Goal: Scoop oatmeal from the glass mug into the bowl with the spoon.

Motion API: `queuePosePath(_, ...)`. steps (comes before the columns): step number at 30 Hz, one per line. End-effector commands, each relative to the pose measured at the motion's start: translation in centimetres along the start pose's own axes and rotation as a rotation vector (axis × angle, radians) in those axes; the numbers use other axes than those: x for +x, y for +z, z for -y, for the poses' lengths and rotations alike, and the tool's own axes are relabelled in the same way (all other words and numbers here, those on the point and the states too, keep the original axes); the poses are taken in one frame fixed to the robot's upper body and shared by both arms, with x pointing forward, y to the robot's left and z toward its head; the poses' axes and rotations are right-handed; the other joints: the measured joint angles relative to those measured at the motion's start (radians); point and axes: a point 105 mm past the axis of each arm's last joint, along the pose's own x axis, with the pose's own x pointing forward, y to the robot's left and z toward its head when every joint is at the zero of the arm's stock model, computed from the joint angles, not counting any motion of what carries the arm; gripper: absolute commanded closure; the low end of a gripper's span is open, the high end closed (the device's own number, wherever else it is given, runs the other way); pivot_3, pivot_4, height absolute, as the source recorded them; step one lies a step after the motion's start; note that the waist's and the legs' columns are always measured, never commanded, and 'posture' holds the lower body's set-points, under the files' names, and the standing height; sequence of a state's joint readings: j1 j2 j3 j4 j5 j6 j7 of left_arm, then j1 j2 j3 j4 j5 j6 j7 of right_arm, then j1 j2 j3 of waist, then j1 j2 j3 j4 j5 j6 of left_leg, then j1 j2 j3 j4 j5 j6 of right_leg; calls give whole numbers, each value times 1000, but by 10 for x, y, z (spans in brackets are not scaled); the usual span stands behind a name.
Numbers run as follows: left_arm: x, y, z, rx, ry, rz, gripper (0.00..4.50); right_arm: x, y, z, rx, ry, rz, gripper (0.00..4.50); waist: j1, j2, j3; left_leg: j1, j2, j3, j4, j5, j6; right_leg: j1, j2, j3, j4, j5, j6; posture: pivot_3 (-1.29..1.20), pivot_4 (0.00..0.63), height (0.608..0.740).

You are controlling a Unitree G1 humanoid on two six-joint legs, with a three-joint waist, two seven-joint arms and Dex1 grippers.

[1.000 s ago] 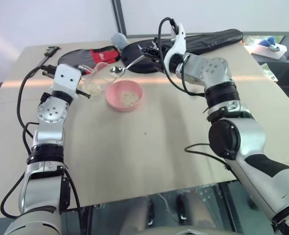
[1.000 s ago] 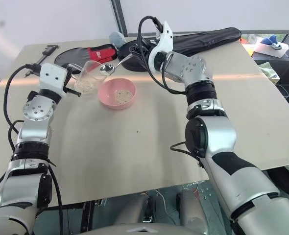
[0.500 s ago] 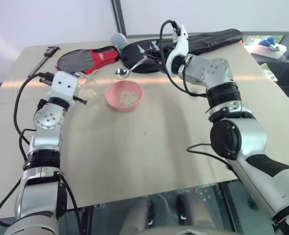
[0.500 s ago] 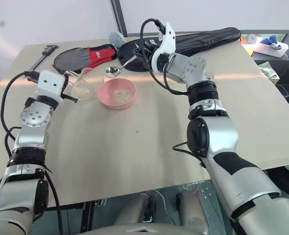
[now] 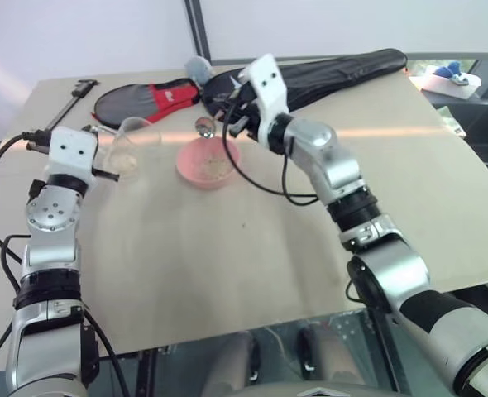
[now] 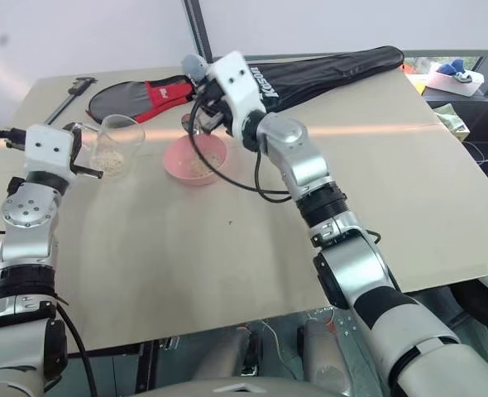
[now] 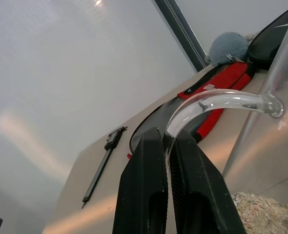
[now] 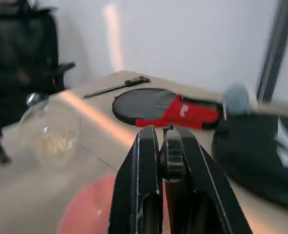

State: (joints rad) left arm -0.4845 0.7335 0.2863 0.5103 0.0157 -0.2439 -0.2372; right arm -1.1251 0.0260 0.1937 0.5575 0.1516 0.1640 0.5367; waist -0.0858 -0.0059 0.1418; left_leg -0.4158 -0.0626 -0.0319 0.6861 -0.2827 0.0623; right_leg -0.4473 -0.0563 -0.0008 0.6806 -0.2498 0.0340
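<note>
The glass mug (image 5: 133,143) stands upright at the left, with oatmeal (image 7: 261,215) in its bottom. My left gripper (image 7: 166,142) is shut on the mug's clear handle (image 7: 222,99). Right of it sits the pink bowl (image 5: 196,172), with a little oatmeal (image 5: 217,169) inside. My right gripper (image 5: 230,124) is shut on the spoon (image 5: 203,126), and the shiny spoon head hangs just over the bowl's far rim. In the right wrist view the mug (image 8: 51,129) and the bowl (image 8: 85,209) lie beyond the shut fingers (image 8: 144,195).
A long black bag (image 5: 335,70), a red and black pouch (image 5: 149,98) and a grey-blue object (image 5: 198,66) lie behind the bowl. A dark caliper tool (image 5: 74,99) lies at the far left. A white tray (image 5: 452,80) sits beyond the table's right edge.
My left gripper carried the mug leftward, away from the bowl, and it now stands upright. My right hand rolled over and swung left, keeping the spoon over the bowl's far rim.
</note>
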Motion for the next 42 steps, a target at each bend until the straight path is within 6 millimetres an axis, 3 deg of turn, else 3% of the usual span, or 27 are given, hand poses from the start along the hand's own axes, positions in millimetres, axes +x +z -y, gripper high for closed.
queuePosePath(1, 0, 22, -16, -29, 75, 85, 4451, -2, 25, -9, -187, 43, 129, 4500, 0, 0, 0, 0, 0, 0, 0, 0, 0, 0, 0, 0, 0, 0, 0, 0, 150, 740)
queuePosePath(3, -1, 22, -13, -67, 84, 87, 4451, -4, 25, -5, -187, 27, 147, 4500, 0, 0, 0, 0, 0, 0, 1, 0, 0, 0, 0, 0, 0, 0, 0, 0, 150, 740)
queuePosePath(9, -4, 16, -4, -148, 96, 69, 4451, -11, 54, 18, 273, -18, 259, 4500, 0, 0, 0, 0, 0, -1, 1, 0, 0, 2, 0, -1, 0, 0, 0, 0, 150, 740)
queuePosePath(15, 0, 16, 6, -182, 96, 51, 4451, -11, 77, -3, 463, 87, 294, 4500, -1, 0, 0, 0, 0, -1, 1, 0, 0, 1, 0, -1, 0, 0, 0, 0, 150, 740)
queuePosePath(23, 7, 41, 18, -228, 79, 123, 4451, -3, 67, -29, 475, 122, 234, 4500, 2, -1, -1, 0, -1, -1, 1, 0, 0, 1, -1, -1, 0, 0, 0, 0, 150, 740)
queuePosePath(28, 1, 58, 26, -257, 63, 189, 4451, 2, 58, -28, 482, 99, 199, 4500, 2, -1, -1, 0, -1, -1, 1, 0, 0, 1, -1, -1, 0, 0, 0, 0, 150, 740)
queuePosePath(34, -3, 63, 28, -272, 58, 202, 4451, 6, 48, -31, 450, 97, 152, 4500, -6, -1, -1, 1, 0, -1, 1, 0, 0, 1, -1, -1, 0, 0, 0, 0, 150, 740)
queuePosePath(38, -4, 68, 36, -267, 32, 221, 4451, 10, 36, -46, 376, 162, 86, 4500, -7, -1, -1, 1, 0, -1, 1, 0, 0, 1, 0, -1, 0, 0, 0, 0, 150, 740)
queuePosePath(39, -4, 68, 37, -271, 28, 223, 4500, 10, 33, -49, 362, 177, 74, 3740, -7, -1, -1, 1, 0, -1, 1, 0, 0, 1, 0, -1, 0, 0, 0, 0, 150, 740)
queuePosePath(42, -5, 67, 40, -285, 25, 217, 4500, 9, 26, -50, 342, 190, 66, 2497, -6, -1, -1, 1, 0, -1, 1, 0, 0, 2, -1, -1, 0, 0, 0, 0, 150, 740)
